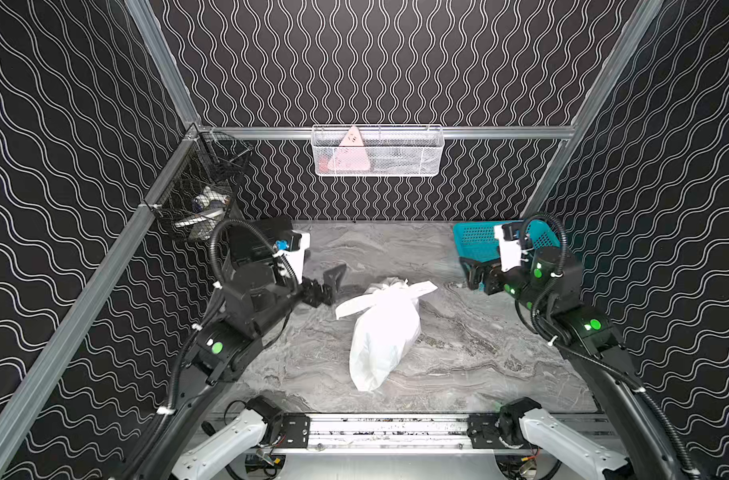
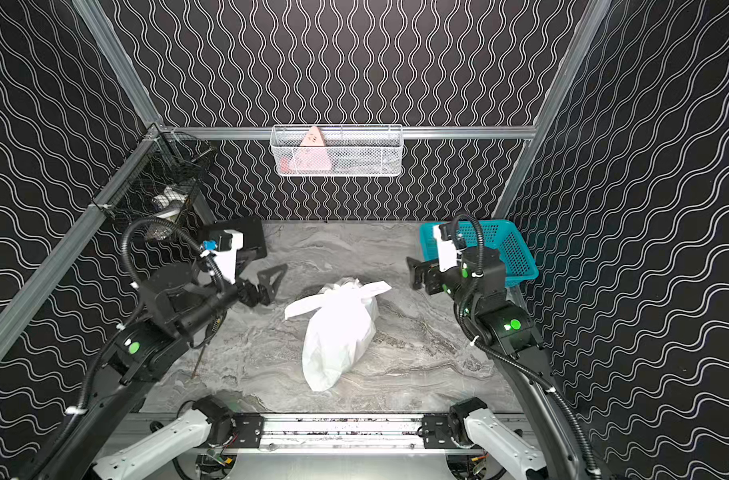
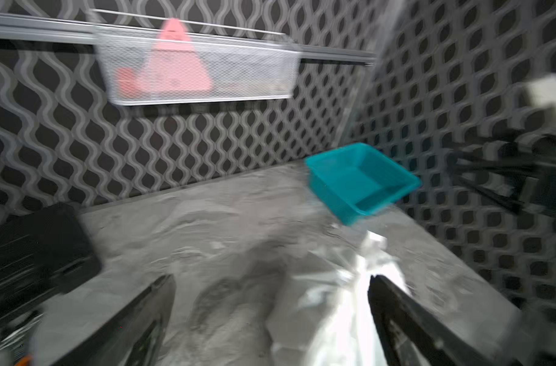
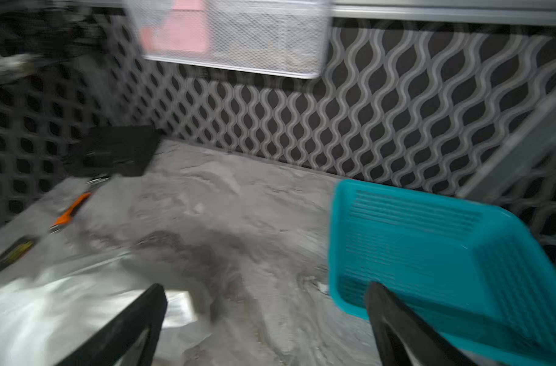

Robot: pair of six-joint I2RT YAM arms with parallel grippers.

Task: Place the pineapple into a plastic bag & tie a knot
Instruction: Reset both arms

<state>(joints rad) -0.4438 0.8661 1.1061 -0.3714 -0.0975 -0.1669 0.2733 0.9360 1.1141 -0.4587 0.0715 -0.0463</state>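
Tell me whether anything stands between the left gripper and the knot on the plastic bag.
Nothing visible does. Only bare tabletop lies between the left gripper, jaws open, and the knot at the far end of the plastic bag. One flat handle end points toward that gripper.

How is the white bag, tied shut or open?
Tied shut: the plastic bag bunches into a knot, two ends sticking out.
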